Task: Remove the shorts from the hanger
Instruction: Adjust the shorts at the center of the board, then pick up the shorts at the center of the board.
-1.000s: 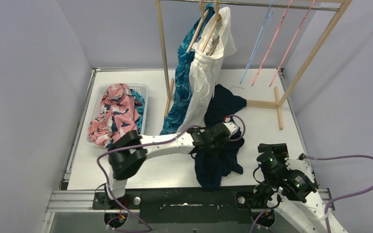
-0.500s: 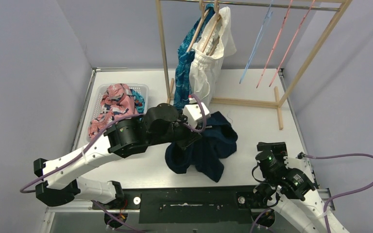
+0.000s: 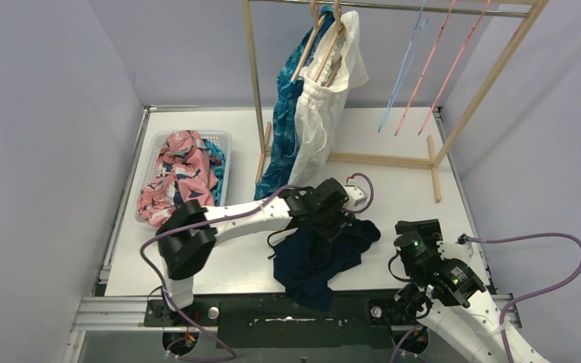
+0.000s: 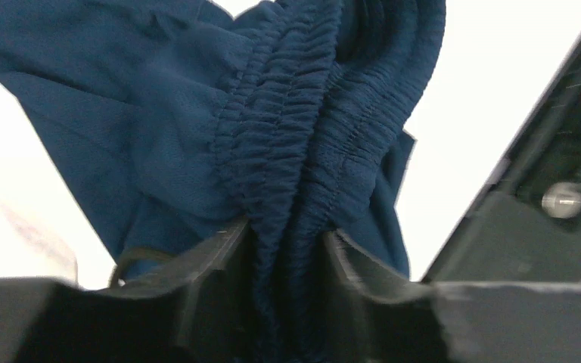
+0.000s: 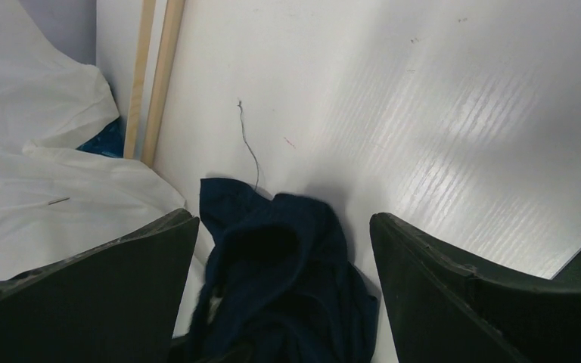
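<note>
The plain navy shorts (image 3: 316, 257) lie bunched on the white table near its front edge. My left gripper (image 3: 338, 221) is at their far edge. In the left wrist view the navy elastic waistband (image 4: 295, 151) runs down between the two fingers, and the left gripper (image 4: 287, 227) is partly open around it. My right gripper (image 3: 414, 243) hovers to the right of the heap. It stands open (image 5: 284, 219) with the navy shorts (image 5: 280, 287) below and nothing held. White drawstring shorts (image 3: 321, 113) and blue leaf-pattern shorts (image 3: 284, 128) hang on wooden hangers (image 3: 325, 34).
A white basket (image 3: 148, 147) at the left holds pink-and-navy floral shorts (image 3: 181, 170) and a teal pair (image 3: 216, 157). The wooden rack (image 3: 253, 76) has a base bar (image 3: 382, 159) on the table. Bare blue and pink hangers (image 3: 416, 64) hang at its right.
The left arm pulled the navy shorts left, then swung back right and nearer. The heap now lies closer to the front edge. The left jaws have eased slightly. The right arm barely moved.
</note>
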